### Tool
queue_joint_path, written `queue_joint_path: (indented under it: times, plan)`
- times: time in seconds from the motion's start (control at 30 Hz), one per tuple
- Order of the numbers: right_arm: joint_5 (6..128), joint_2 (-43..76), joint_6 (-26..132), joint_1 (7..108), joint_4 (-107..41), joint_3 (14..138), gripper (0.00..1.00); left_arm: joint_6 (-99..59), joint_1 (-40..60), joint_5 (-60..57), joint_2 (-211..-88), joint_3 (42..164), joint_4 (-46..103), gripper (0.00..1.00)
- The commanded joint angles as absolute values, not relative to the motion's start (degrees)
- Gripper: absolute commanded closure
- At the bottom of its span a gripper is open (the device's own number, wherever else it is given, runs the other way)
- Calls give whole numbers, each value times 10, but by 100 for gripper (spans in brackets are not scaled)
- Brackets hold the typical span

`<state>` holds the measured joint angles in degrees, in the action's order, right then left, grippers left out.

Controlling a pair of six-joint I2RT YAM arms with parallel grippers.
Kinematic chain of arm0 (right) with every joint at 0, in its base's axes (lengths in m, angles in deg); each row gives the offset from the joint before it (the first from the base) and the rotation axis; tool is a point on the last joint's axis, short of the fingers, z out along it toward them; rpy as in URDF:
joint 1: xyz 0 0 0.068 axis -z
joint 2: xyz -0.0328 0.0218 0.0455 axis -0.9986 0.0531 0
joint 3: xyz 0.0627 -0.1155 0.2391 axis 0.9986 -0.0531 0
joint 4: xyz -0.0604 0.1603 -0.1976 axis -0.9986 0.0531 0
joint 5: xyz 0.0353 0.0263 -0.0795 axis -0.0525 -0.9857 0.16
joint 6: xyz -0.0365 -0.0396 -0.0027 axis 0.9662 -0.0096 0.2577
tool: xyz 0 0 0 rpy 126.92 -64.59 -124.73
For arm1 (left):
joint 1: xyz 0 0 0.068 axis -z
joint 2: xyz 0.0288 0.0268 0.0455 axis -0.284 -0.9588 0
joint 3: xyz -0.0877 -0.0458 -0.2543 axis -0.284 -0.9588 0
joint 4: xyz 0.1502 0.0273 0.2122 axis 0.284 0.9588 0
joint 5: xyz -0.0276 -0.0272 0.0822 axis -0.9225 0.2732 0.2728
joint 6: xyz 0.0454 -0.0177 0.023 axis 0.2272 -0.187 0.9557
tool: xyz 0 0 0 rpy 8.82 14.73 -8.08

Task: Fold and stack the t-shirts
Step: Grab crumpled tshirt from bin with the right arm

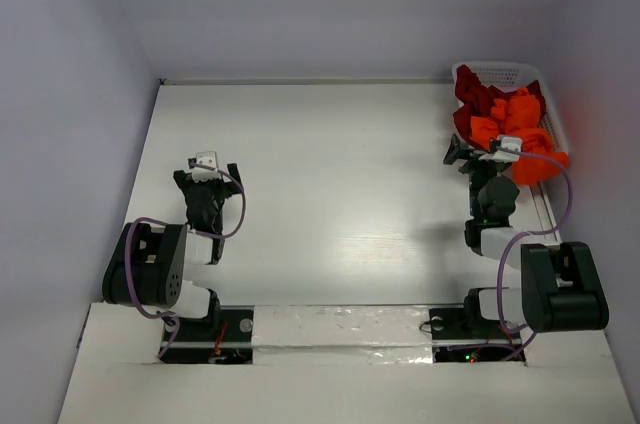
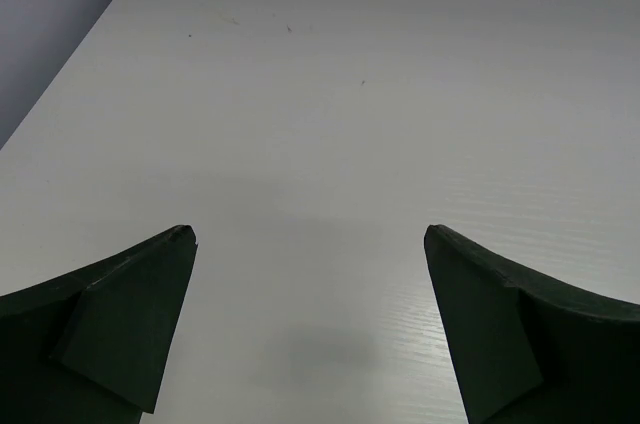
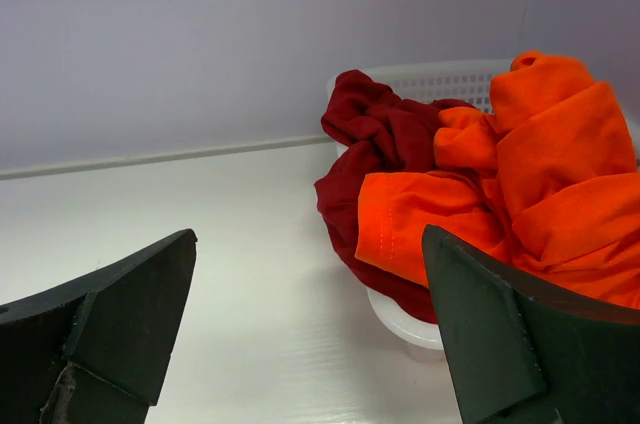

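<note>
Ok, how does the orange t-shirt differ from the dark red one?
Colour: the orange t-shirt is bright, the dark red t-shirt deep. Position: the orange t-shirt lies on top at the near end of the white lattice basket; the dark red t-shirt sits partly beneath it, toward the far end. Both are crumpled and unfolded.
</note>
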<state>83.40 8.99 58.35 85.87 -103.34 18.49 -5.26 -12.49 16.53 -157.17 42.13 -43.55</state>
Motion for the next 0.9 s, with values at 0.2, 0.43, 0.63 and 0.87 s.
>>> queue_joint_path:
  times: [0.2, 0.43, 0.63, 0.87]
  plan:
    - [836, 88, 589, 862, -1061, 202, 0, -56, -128, 167, -1570, 437, -569, 1]
    - [836, 88, 589, 862, -1062, 202, 0, -56, -128, 167, -1571, 436, -572, 1]
    - [836, 87, 588, 862, -1062, 202, 0, -56, -128, 166, -1572, 437, -571, 1]
    - [833, 88, 588, 862, -1064, 204, 0, -56, -128, 168, -1569, 438, -563, 1]
